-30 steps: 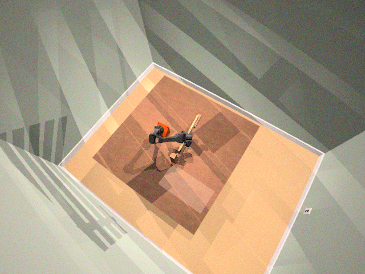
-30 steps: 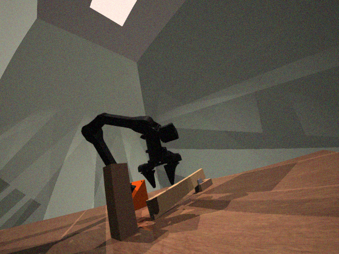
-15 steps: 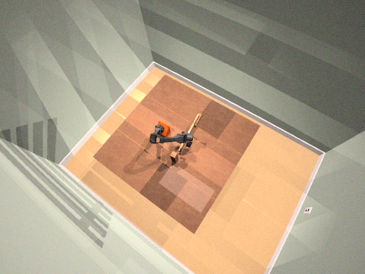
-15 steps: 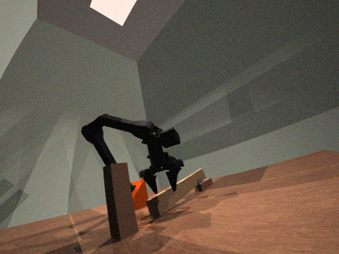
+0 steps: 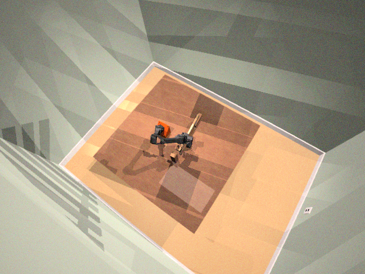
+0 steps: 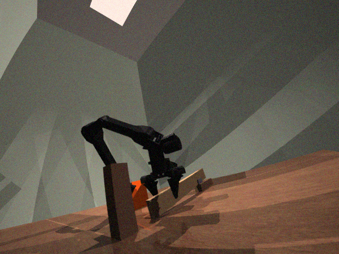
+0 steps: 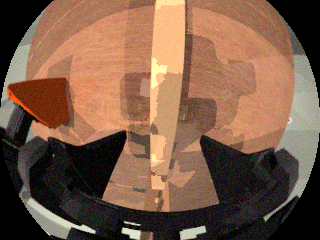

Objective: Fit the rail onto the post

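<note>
The long pale rail (image 5: pixel 193 127) (image 6: pixel 167 202) (image 7: pixel 168 50) stands on its narrow edge. Its near end is down at the table, a short gap from the post (image 5: pixel 173 156) (image 6: pixel 123 202). Its far end is at the bracket (image 6: pixel 199 181) on the low footboard block (image 6: pixel 207 184). My gripper (image 6: pixel 166 195) (image 7: pixel 164 136) is open and points down over the near part of the rail. One finger is on each side of the rail, with gaps between rail and fingers in the wrist view. The pegs and the holes cannot be made out.
An orange block (image 5: pixel 163 128) (image 6: pixel 140 195) (image 7: pixel 45 99) stands at the arm's base, to the left of the rail. The post stands upright and rises higher than the near end of the rail. The brown table top (image 5: pixel 235 147) (image 6: pixel 273 213) carries several shadows.
</note>
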